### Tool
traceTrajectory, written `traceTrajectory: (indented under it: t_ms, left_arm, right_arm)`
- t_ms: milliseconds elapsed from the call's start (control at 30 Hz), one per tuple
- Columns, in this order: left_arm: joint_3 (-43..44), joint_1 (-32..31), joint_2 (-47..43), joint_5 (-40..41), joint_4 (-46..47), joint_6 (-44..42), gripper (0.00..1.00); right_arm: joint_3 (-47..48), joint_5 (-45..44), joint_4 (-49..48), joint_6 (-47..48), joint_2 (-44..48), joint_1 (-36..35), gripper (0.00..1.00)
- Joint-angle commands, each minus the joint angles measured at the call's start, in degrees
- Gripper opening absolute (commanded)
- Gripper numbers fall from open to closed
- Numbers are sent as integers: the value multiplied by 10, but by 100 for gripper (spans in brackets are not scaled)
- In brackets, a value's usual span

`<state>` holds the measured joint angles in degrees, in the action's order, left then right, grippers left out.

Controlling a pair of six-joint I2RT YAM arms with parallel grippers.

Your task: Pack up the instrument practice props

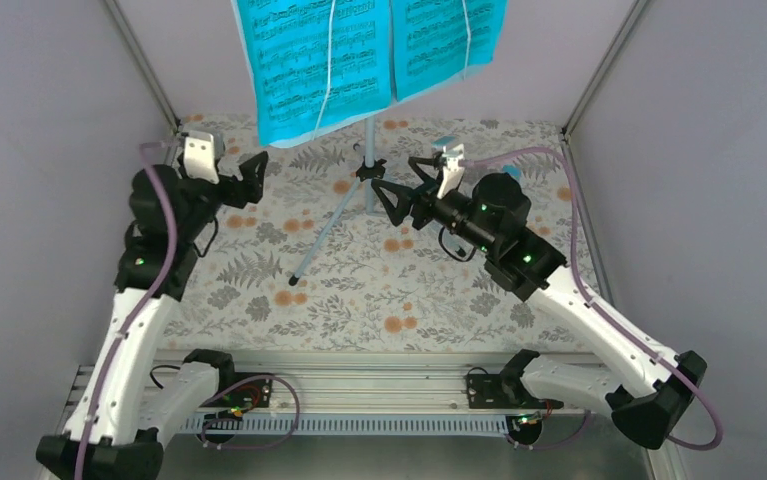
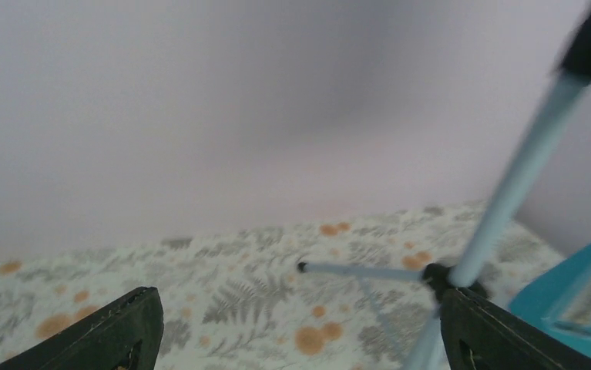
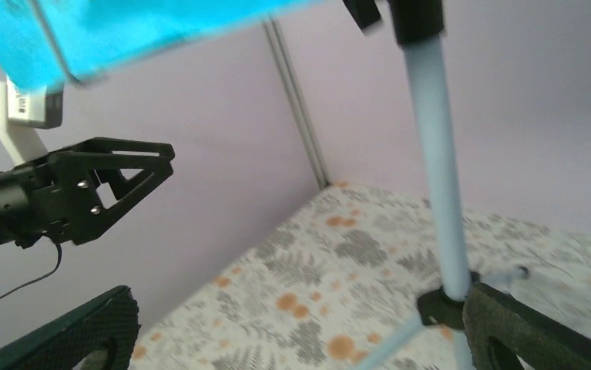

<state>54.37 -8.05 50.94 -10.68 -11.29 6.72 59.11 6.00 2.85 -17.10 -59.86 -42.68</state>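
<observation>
Currently both jaws stand released: my left gripper (image 1: pixel 249 180) is near the sheet-music pages (image 1: pixel 359 50), my right gripper (image 1: pixel 391 218) just beside the upright music stand (image 1: pixel 369 150) mid-counter (image 1: pixel 359 300). Packing looks unstarted; next I'd grasp the pole.

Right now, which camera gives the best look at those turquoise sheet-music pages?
The top external view: the sheet-music pages face that camera, with printed notes showing. The right wrist view catches only a blurred turquoise patch of them from below. The left wrist view shows none of them, just the pole of the music stand.
</observation>
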Motion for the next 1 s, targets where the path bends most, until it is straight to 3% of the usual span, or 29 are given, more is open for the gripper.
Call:
traceTrajectory:
  t_ms: [0, 167, 333, 567, 967]
  left_arm:
    - [109, 4, -34, -84, -132, 14, 89]
    - [185, 4, -27, -185, -176, 52, 86]
    - [258, 4, 3, -269, -179, 115, 77]
    - [314, 4, 24, -283, -206, 143, 62]
    - [345, 4, 48, -307, -226, 155, 48]
  right_arm:
    - [61, 71, 22, -48, -14, 0, 100]
    - [112, 116, 17, -62, -33, 0, 99]
    - [182, 135, 53, -71, -73, 0, 98]
    - [187, 123, 49, -83, -80, 0, 99]
    - [174, 120, 45, -79, -76, 0, 99]
